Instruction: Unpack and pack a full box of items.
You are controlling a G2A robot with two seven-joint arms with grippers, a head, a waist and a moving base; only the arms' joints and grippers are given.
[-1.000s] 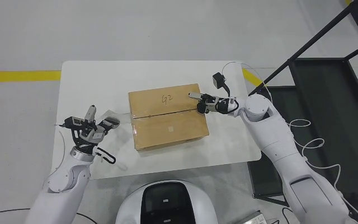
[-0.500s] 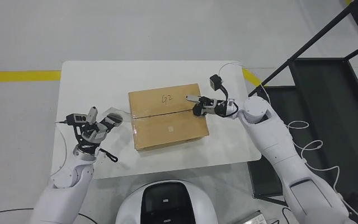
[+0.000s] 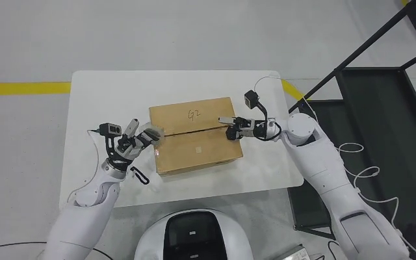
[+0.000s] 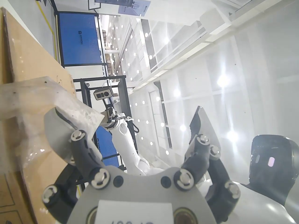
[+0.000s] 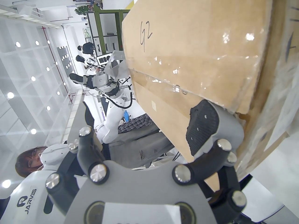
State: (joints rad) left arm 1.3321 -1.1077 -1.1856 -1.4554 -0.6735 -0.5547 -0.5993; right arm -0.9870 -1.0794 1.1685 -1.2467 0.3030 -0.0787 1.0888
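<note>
The box is sitting closed at centre frame on the table. Over 1 second the left gripper is closing in on its left-hand seam, fingers apart and trailing clear tape. The right gripper, fingers apart, is touching the right end. Unsealing is likely progressing.

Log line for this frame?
box: closed, taped | left gripper: open, at tape flap | right gripper: open, finger at box edge

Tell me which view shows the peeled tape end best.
Left wrist view: the clear tape is large and close, curling off the box over one finger of the open left tool. In the top view it is a small pale flap at the box's end; in the right wrist view, tiny and far off.
</note>
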